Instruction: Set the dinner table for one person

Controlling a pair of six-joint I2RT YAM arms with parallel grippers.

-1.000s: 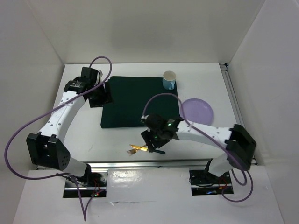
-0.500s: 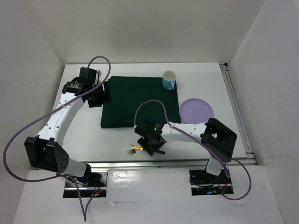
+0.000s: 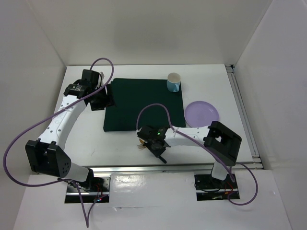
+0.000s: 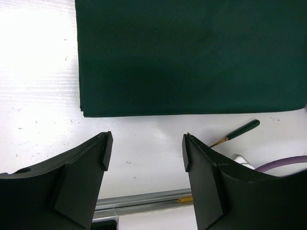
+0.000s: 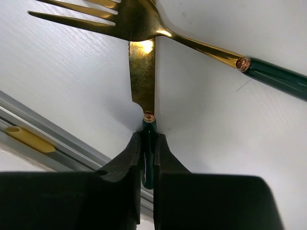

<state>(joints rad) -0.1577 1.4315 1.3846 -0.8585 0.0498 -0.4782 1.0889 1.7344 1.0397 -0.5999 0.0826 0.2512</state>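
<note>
My right gripper (image 5: 147,143) is shut on the dark green handle of a gold knife (image 5: 142,72), low over the white dinner table (image 3: 216,86) near its front rail. A gold fork (image 5: 129,19) with a green handle lies across the knife's blade tip. From above, the right gripper (image 3: 153,146) covers most of this cutlery, and gold fork tines (image 3: 140,143) peek out at its left and the dark knife handle at its lower right. My left gripper (image 4: 146,148) hangs open and empty at the left edge of the dark green mat (image 3: 144,103).
A white and blue cup (image 3: 173,82) stands at the mat's far right corner. A purple plate (image 3: 202,113) lies right of the mat. A metal rail (image 3: 144,168) runs along the near table edge. White walls enclose the table.
The right gripper slid left over the cutlery, came down and shut on the knife handle; its elbow folded inward. The left arm stayed put.
</note>
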